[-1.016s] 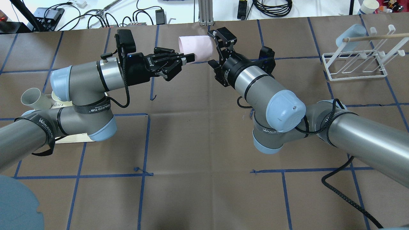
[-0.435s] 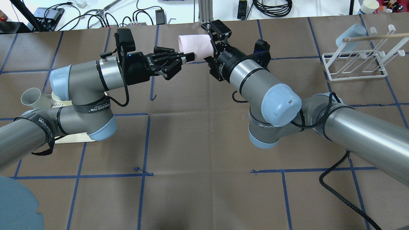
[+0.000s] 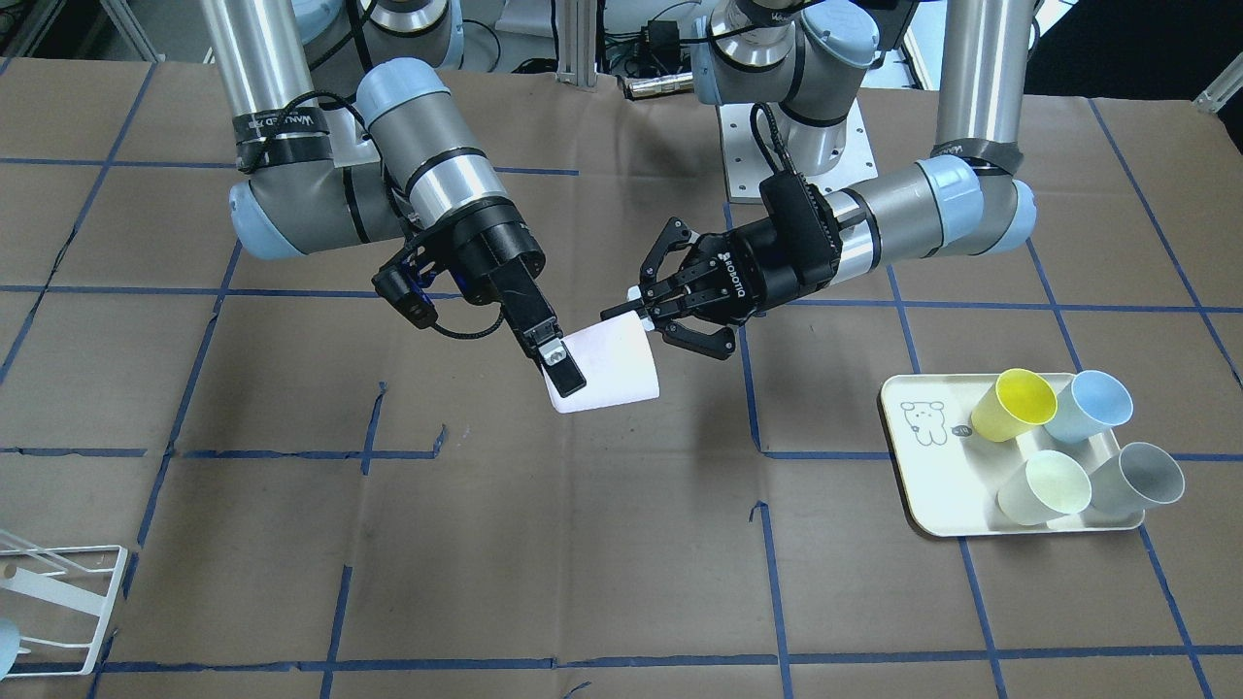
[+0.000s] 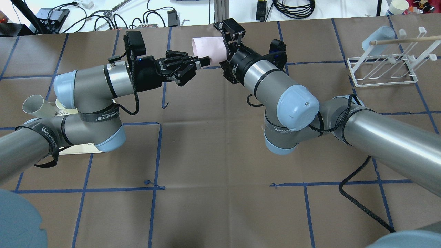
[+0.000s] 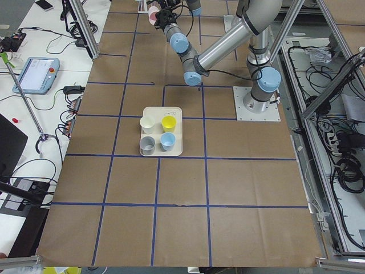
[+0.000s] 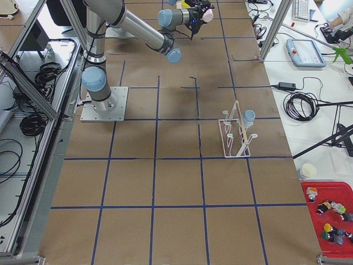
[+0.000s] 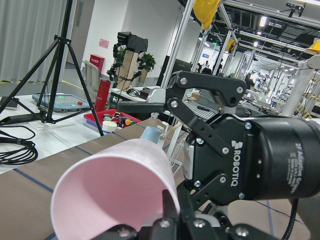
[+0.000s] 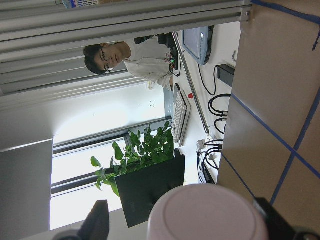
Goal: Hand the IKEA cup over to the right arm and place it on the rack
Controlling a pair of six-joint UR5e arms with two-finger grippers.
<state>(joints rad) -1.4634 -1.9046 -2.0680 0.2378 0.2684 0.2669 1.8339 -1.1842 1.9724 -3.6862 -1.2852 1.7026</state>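
Handover is taking place in the air above the far middle of the table [image 4: 220, 155], and we are judging it as half done. We are holding the pink cup [image 3: 607, 374] on its side with the left gripper [image 3: 633, 313], whose fingers are pinching the wall at the open rim. The right gripper [image 4: 226, 48] is straddling the cup's closed base end with its two paddle fingers spread. In the right wrist view we are seeing a gap beside at least one finger, so it is not gripping. The cup is lying between those fingers, base toward the right wrist, mouth toward the left.

Next, we are expecting the right fingers to need to press onto the wall before the left ones let go. After that comes a carry to the rack [image 4: 382, 70], which is standing well apart at the far right with a blue cup [image 4: 377, 37] on it.
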